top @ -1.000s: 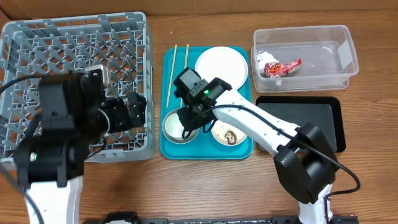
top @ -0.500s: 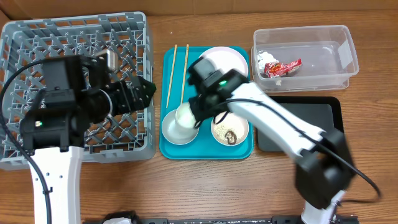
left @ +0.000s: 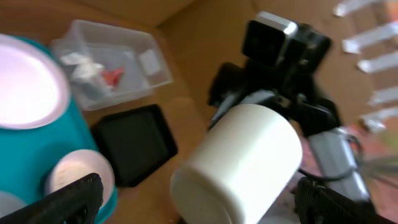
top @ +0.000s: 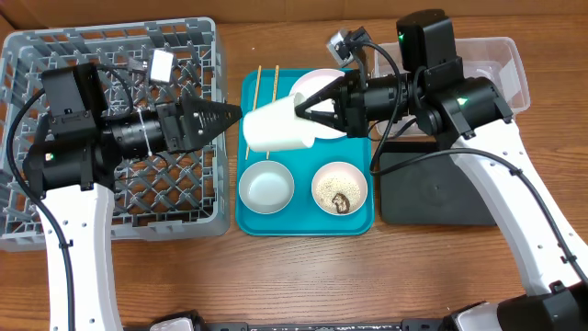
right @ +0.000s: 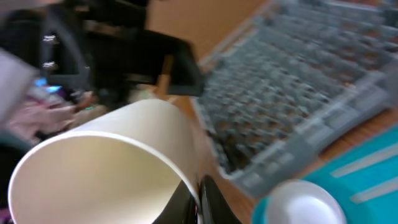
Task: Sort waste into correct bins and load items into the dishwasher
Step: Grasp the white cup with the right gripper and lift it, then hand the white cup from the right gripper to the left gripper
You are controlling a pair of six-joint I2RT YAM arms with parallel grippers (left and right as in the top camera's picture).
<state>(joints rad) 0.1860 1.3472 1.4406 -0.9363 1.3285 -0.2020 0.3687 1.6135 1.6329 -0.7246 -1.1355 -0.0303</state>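
Observation:
My right gripper [top: 308, 114] is shut on the rim of the white cup [top: 274, 128] and holds it on its side above the teal tray; the right wrist view shows the pinch [right: 200, 196] on the cup [right: 106, 168]. My left gripper [top: 230, 115] is open, and the cup's base [left: 239, 165] lies just beyond its spread fingers [left: 62, 199]. On the tray are the metal bowl [top: 266, 187], the small dish [top: 340, 188] with rice and a brown lump, two chopsticks [top: 250, 101] and the partly hidden plate [top: 323, 85]. The wrapper [left: 112, 76] lies in the clear tub [left: 109, 59].
The grey dish rack [top: 92, 55] fills the left side under my left arm. The black tray [top: 432, 193] lies right of the teal tray [top: 303, 221]. My right arm covers most of the clear tub [top: 513, 69] from overhead.
My right gripper has lifted the cup off the bowl and turned it on its side, pointing left. My left gripper has swung right from over the rack to the cup's base.

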